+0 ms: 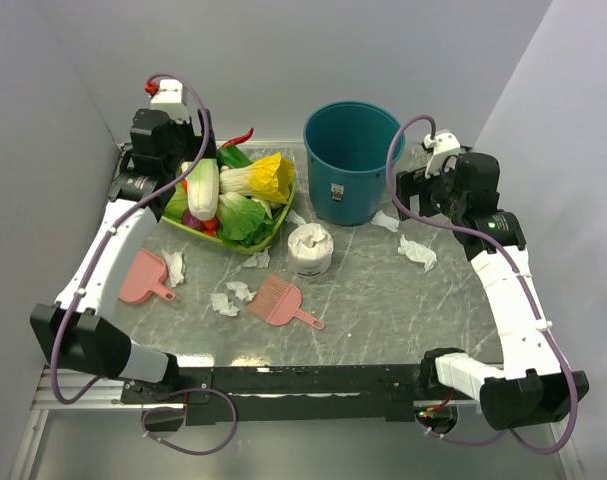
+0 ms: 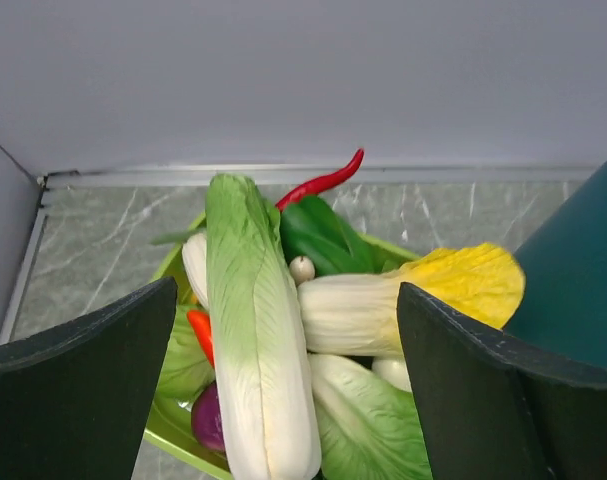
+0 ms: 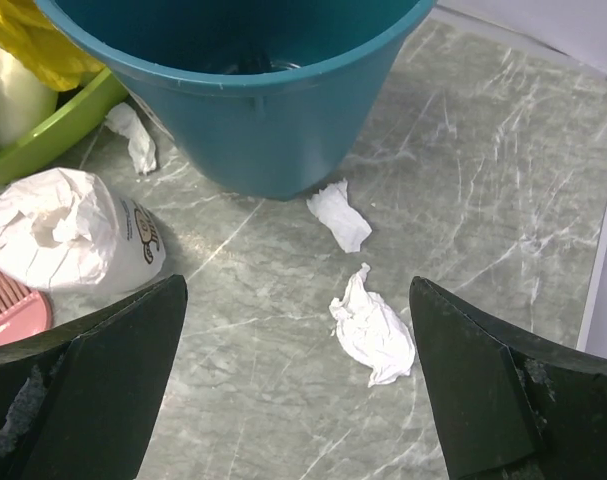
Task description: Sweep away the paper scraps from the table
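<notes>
Top external view shows both arms rising from the near edge, elbows bowed outward: the left claw (image 2: 288, 300) gapes wide over the green vegetable tray (image 1: 268, 240) at 10 o'clock, the right claw (image 3: 298, 290) gapes wide beside the teal bucket (image 1: 351, 160) at 2 o'clock. Paper scraps (image 1: 417, 252) lie scattered across the bench (image 1: 383, 310), two under the right claw, others near the pink dustpan (image 1: 143, 278), brush (image 1: 278, 300) and tissue roll (image 1: 310, 248).

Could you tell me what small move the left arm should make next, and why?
Probably swing the left gripper away from above the tray and down toward the dustpan. Its jaws are open and empty, the dustpan and brush lie untouched, and scraps lie scattered on the table.
</notes>
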`<state>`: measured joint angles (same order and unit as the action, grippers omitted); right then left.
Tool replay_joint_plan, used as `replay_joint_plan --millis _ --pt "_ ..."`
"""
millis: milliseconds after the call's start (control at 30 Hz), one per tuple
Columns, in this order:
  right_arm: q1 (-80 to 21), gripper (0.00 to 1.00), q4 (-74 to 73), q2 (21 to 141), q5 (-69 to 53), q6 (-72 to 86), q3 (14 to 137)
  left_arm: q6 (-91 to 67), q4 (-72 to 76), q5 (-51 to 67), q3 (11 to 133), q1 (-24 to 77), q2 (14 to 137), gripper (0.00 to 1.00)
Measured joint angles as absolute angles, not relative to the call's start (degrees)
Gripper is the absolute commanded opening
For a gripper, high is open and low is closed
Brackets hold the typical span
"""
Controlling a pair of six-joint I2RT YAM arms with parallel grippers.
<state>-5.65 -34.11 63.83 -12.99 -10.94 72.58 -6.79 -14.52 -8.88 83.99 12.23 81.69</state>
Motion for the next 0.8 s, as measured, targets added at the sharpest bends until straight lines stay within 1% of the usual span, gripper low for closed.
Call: replay_joint_plan --millis 133,200,333,400,533,567,600,633,733,800 --pt "-5.8 1.0 -34.3 63.4 -13.3 -11.3 72.7 -5.7 -13.4 -8.5 83.9 12.3 79.4 0.94" --pt "-6.0 1.0 -34.4 63.1 -13.8 -11.9 72.6 -3.3 -13.2 -6.9 82.6 12.3 78.4 0.91" --pt "-7.6 1.0 -34.5 60.8 -16.0 -15.2 71.4 4.0 -14.6 1.0 77.8 12.3 74.4 0.92" --pt "-9.2 1.0 -34.9 58.3 -17.6 -17.6 69.5 8.3 -16.1 7.1 75.1 12.5 71.2 0.91" --pt "-12.8 1.0 -36.7 54.5 -19.8 -23.1 66.0 16.2 -24.7 18.8 74.5 13.3 66.3 0.86" --pt "-13.7 1.0 -37.4 53.9 -20.3 -24.5 65.3 18.9 -29.0 22.3 75.6 13.6 65.7 0.84" --pt "-14.5 0.99 -38.2 53.4 -20.6 -25.8 64.6 20.4 -31.2 24.1 76.2 13.9 65.6 0.81" --pt "-15.2 1.0 -38.9 53.0 -20.9 -27.2 63.7 22.2 -34.2 25.8 76.9 14.1 65.8 0.79" --pt "-17.6 0.98 -41.6 52.1 -21.3 -30.4 60.7 28.4 -44.8 30.2 77.3 14.7 66.4 0.76" --pt "-19.9 0.96 -43.3 51.1 -21.5 -32.5 57.8 32.5 -51.4 31.8 74.6 15.3 66.3 0.75"
